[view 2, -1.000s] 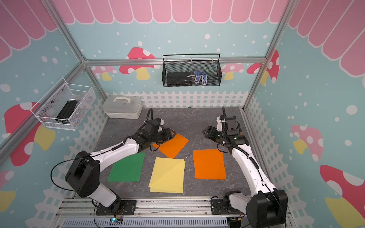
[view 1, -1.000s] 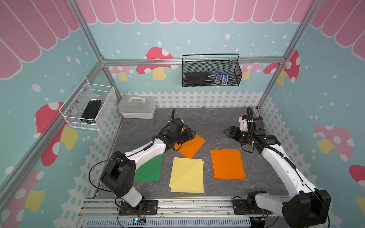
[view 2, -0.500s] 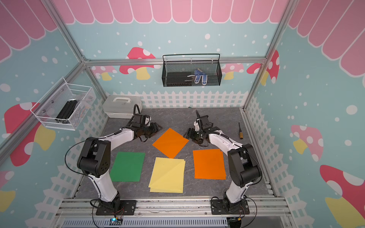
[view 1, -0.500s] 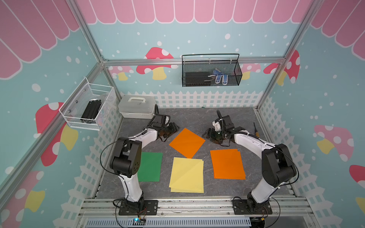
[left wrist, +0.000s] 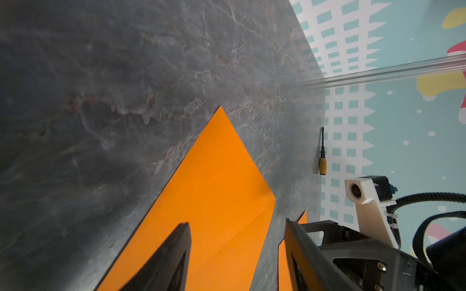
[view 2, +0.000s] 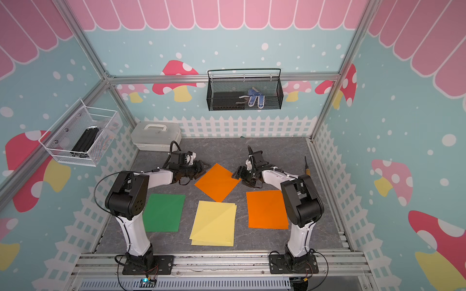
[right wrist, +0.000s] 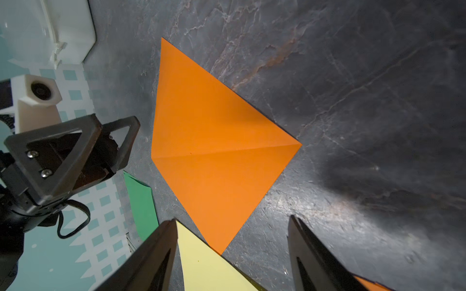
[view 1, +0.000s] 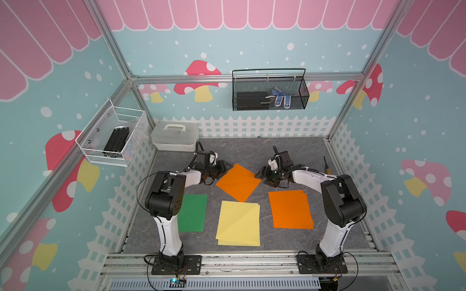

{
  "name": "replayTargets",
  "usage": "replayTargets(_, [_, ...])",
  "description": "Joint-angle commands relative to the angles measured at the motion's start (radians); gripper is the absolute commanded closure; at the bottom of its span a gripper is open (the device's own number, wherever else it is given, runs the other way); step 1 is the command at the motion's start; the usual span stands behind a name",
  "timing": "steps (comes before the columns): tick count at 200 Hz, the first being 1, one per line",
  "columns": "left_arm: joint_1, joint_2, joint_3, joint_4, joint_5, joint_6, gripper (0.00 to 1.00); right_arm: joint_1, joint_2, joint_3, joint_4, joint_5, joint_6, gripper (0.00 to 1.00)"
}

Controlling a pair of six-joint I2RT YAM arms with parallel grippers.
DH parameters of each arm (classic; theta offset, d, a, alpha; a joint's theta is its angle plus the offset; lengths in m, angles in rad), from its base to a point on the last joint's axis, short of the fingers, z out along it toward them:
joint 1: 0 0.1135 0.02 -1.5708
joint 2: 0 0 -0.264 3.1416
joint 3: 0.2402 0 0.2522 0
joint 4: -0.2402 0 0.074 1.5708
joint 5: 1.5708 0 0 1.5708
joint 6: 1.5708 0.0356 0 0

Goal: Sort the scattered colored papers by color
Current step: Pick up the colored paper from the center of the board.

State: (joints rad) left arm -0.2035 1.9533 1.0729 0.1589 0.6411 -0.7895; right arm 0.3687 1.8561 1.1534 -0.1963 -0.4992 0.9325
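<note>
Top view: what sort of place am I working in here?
Most likely a staged robot training cell, not a real room: an aluminium frame carrying printed mushroom wall panels, with a left arm and right arm bolted to a front rail.

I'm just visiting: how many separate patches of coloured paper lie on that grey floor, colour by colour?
Green: 1, the green paper
Yellow: 1, the yellow pile, with the edges of two sheets showing
Orange: 2, the tilted orange sheet and the orange pile
Total: 4
</note>
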Motion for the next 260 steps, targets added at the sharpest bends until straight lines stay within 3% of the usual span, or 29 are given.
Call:
replayTargets(1, [-0.006,-0.043,-0.01,-0.01,0.014,0.009,0.4,0.008,0.023,-0.005,0.047,-0.025,0.034,0.28])
replayTargets(52, [-0.028,-0.035,-0.012,-0.095,-0.034,0.048,0.4,0.01,0.083,-0.026,0.095,-0.041,0.076,0.28])
replayTargets(141, [-0.032,0.05,-0.011,-0.096,-0.049,0.034,0.41,0.012,0.11,-0.041,0.165,-0.053,0.156,0.27])
replayTargets(260, [-0.036,0.098,-0.056,-0.011,-0.04,-0.024,0.42,0.028,0.253,0.092,0.231,-0.113,0.205,0.28])
